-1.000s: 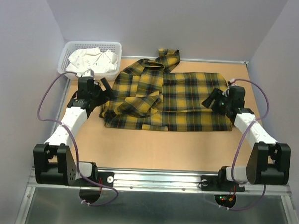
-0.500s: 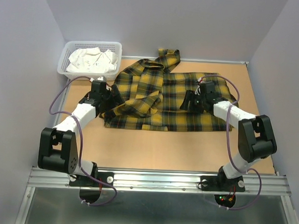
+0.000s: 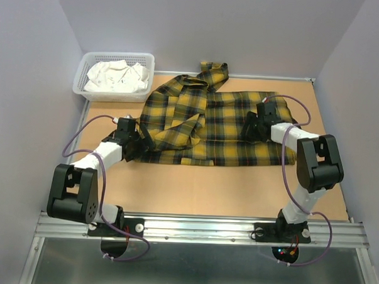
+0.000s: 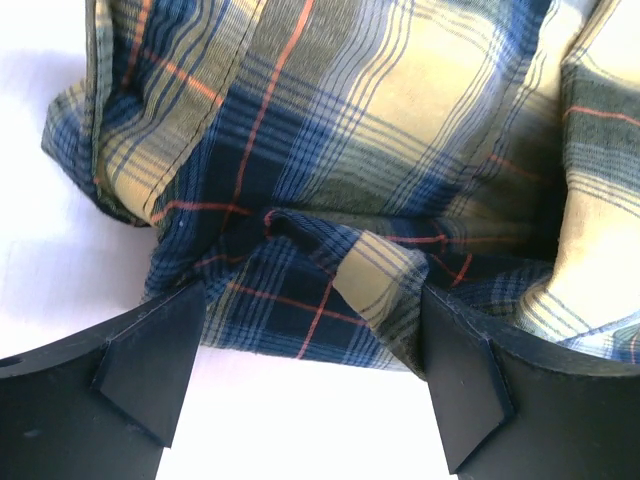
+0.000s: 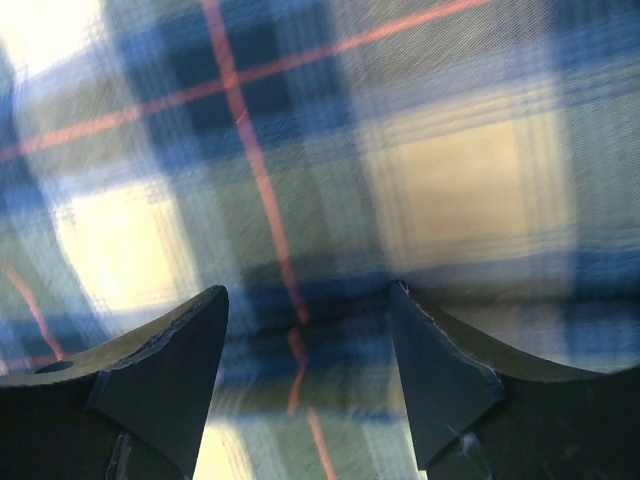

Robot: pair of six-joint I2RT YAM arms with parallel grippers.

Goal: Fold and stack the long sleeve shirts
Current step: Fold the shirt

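Note:
One of the long sleeve shirts [image 3: 209,127], yellow plaid with dark checks and thin red lines, lies spread across the back of the table, a sleeve folded over its left half. My left gripper [image 3: 136,143] sits low at the shirt's near-left corner. In the left wrist view it [image 4: 315,375] is open, with the bunched hem of the shirt [image 4: 350,120] just ahead of the fingers [image 4: 150,370]. My right gripper [image 3: 253,123] is over the shirt's right part. The right wrist view shows it [image 5: 305,350] open close above the shirt [image 5: 450,170], a slight crease between the tips.
A white basket [image 3: 118,54] holding white cloth [image 3: 114,76] stands at the back left corner. Bare brown table [image 3: 206,187] stretches between the shirt and the arm bases. Grey walls close in the left, back and right.
The left gripper has slid toward me along the shirt's left edge to its near corner. The right gripper has come down over the shirt's right part.

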